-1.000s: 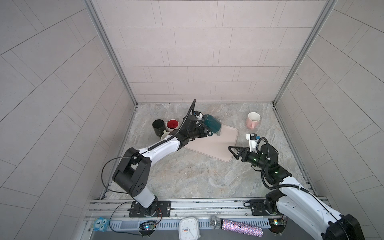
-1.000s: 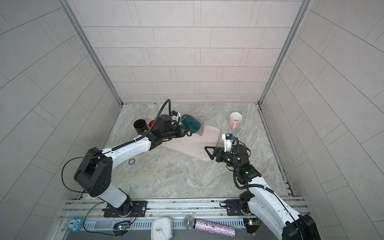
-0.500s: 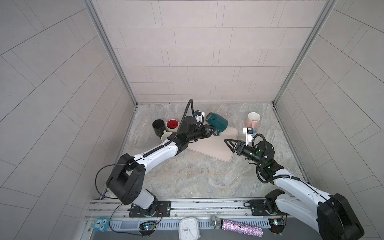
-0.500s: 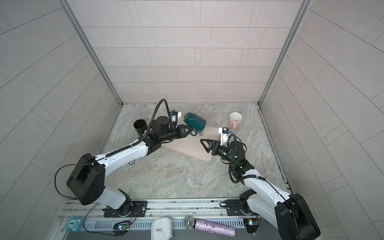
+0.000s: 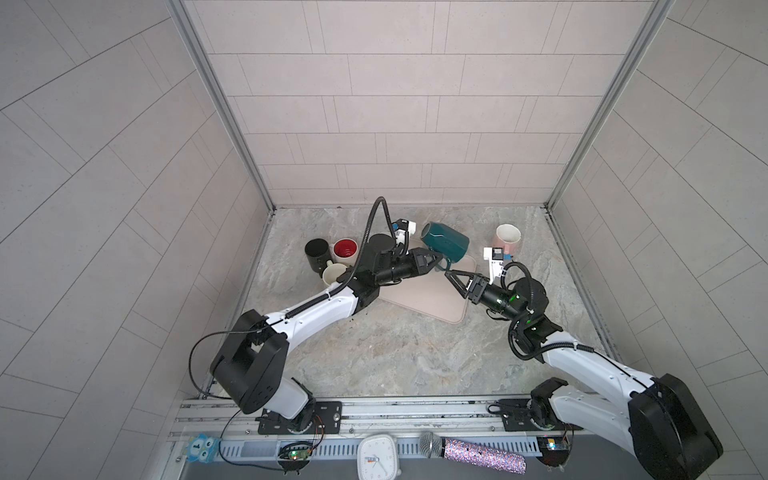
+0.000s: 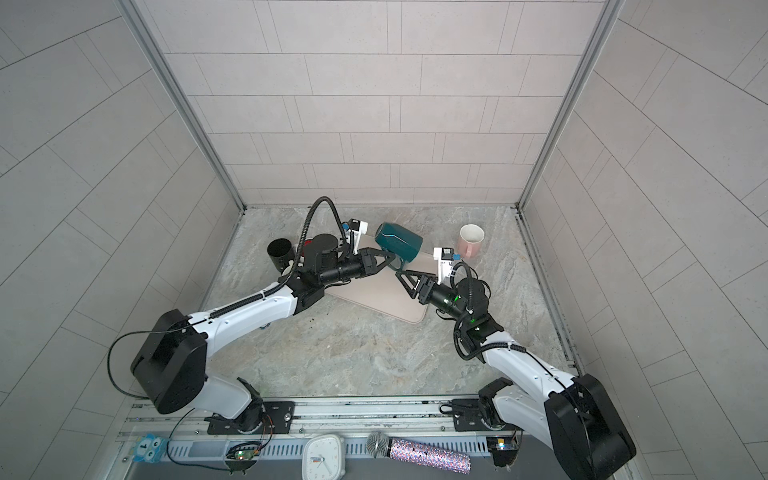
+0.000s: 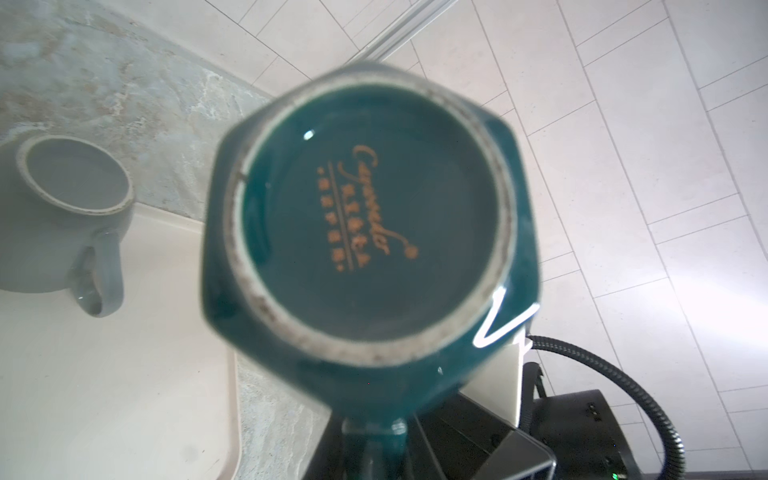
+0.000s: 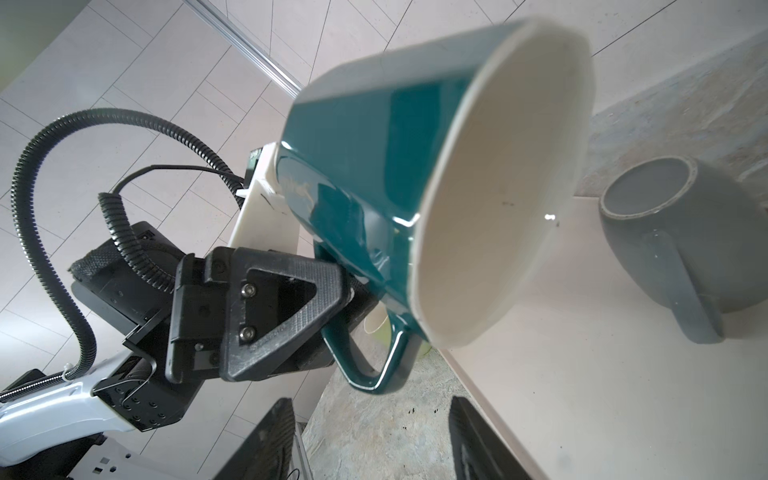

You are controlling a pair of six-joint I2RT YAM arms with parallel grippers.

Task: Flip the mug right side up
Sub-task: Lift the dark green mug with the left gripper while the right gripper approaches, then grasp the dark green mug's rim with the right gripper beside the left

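The teal mug (image 5: 446,245) (image 6: 399,245) hangs tipped on its side above the back of the beige tray (image 5: 419,299). Its base faces the left wrist view (image 7: 365,232) and its cream inside faces the right wrist view (image 8: 498,199). My left gripper (image 5: 438,259) (image 6: 390,259) (image 7: 374,432) is shut on the mug's handle (image 8: 365,365). My right gripper (image 5: 449,274) (image 6: 401,275) (image 8: 370,415) stands open just below and right of that handle, with nothing between its fingers (image 8: 274,424).
A grey mug (image 7: 62,216) (image 8: 685,232) sits base-up on the tray beside the teal one. A pink mug (image 5: 507,241) stands at the back right. Black (image 5: 316,251), red-lined (image 5: 345,249) and cream (image 5: 333,274) mugs cluster at the back left.
My right gripper has moved up and left to just under the mug's handle, and its jaws have narrowed. The left arm has carried the teal mug a little to the right.
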